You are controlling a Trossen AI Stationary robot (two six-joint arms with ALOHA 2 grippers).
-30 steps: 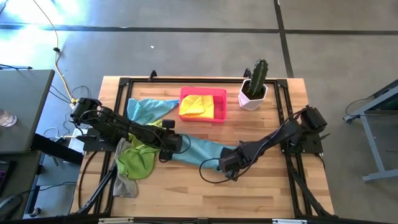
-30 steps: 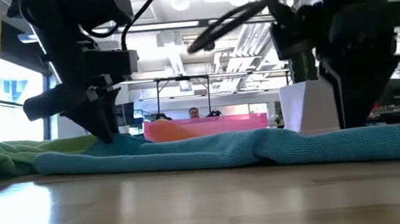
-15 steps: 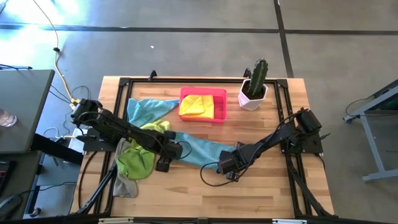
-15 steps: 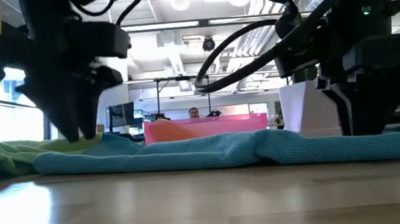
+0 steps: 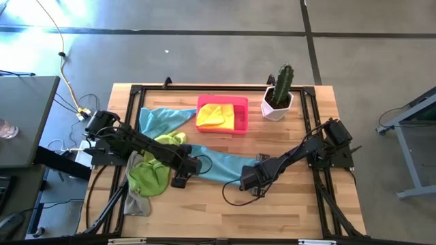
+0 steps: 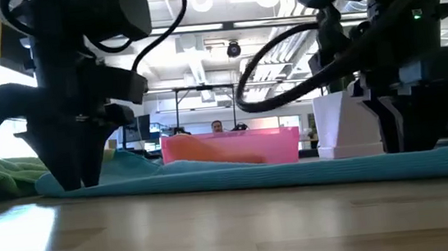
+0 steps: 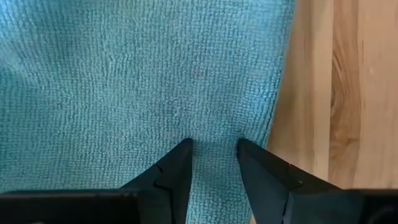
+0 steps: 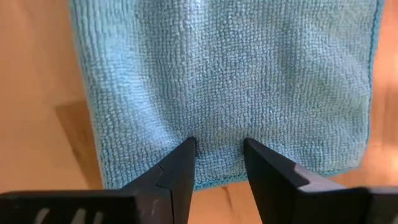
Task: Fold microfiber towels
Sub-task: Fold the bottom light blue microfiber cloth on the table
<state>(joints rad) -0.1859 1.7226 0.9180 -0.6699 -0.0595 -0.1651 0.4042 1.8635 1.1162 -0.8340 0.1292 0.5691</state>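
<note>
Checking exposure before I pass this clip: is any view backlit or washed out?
Low view: bright ceiling lights and windows behind turn both arms to silhouettes, with sheen on the table. High view: evenly lit except for bright glare on the floor at top left. Both wrist views: the blue towel shows crisp weave, no glare.

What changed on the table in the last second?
The left gripper shifted toward the table's front edge along the blue towel. The right gripper barely moved. The towel now lies flatter in the low view. Both grippers press on it, fingers apart. The pink tray and cactus stayed put.
</note>
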